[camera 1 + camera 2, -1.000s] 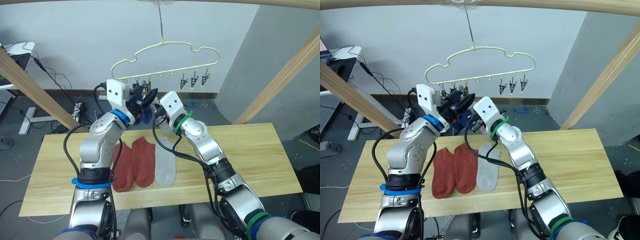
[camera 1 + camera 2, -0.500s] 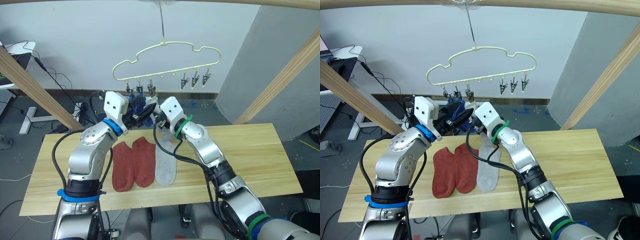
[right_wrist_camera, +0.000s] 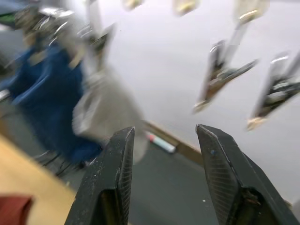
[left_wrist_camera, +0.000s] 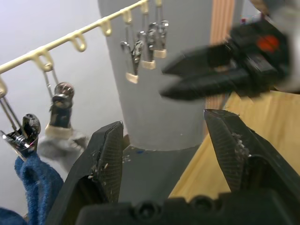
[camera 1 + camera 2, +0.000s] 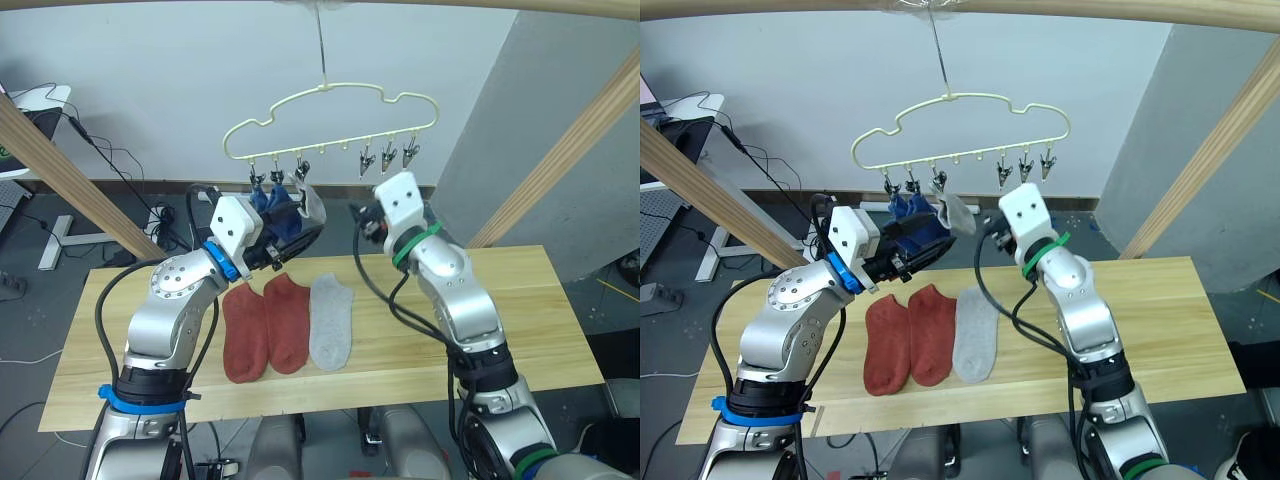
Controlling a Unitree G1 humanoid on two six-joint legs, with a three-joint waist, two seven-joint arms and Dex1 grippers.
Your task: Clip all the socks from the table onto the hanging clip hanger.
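your table (image 5: 500, 300) carries two rust-red socks (image 5: 265, 325) and one grey sock (image 5: 331, 320) near its middle. the clip hanger (image 5: 330, 120) above its far edge holds two blue socks (image 5: 280, 212) and a grey one (image 5: 956, 213). both grippers, left (image 4: 164, 136) and right (image 3: 161, 154), are partly open and empty.

Two rust-red socks (image 5: 265, 328) and one light grey sock (image 5: 331, 322) are lying on the pale wooden surface (image 5: 520, 320) with its streaky grain. Two blue socks (image 5: 275, 212) and a grey sock (image 5: 312, 205) are hanging from the pale cream hanger (image 5: 330, 112), whose silver clips (image 5: 385, 158) are glinting.
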